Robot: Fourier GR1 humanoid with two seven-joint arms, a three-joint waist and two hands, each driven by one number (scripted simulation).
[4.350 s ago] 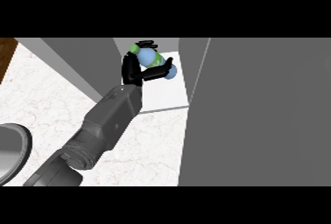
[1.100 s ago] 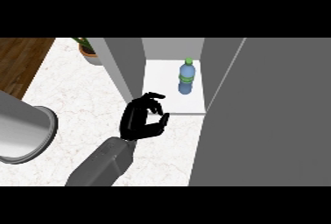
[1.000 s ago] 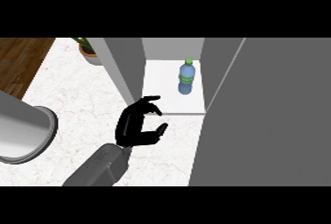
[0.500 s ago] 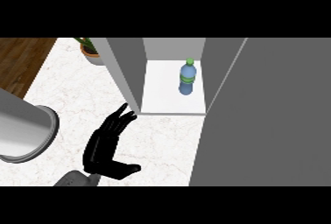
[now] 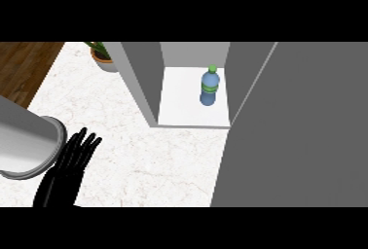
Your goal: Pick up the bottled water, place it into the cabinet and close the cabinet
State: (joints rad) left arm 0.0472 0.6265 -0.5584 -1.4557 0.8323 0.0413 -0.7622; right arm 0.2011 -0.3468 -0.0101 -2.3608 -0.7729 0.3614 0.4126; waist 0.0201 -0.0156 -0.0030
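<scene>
Left hand (image 5: 68, 170) is down in the lower left corner, black, flat and wide open with the fingers straight and fanned out a bit, pointing up the counter. It's holding nothing, just hovering over or lying on the white marble countertop (image 5: 137, 146); can't really tell which from up here. Right next to it on its left is a big grey cylinder thing (image 5: 25, 143) with a pale rim, cut off by the edge, so no idea what it actually is. The fingertips sit just beside that rim.

Up at the top left there's a strip of brown wood floor (image 5: 25, 63), and then a potted plant (image 5: 102, 56) in a terracotta-looking pot sitting on the counter near the cabinet's left wall.

Moving right, the cabinet (image 5: 140, 82) is open, grey sides with a white shelf inside. The bottled water (image 5: 209, 86) is standing upright on that shelf, blue-ish body, green cap and green label band, over toward the right side of the opening and well apart from the hand.

Further right, the big grey cabinet door (image 5: 302, 126) fills pretty much the whole right side, swung open. Right hand doesn't show anywhere.
</scene>
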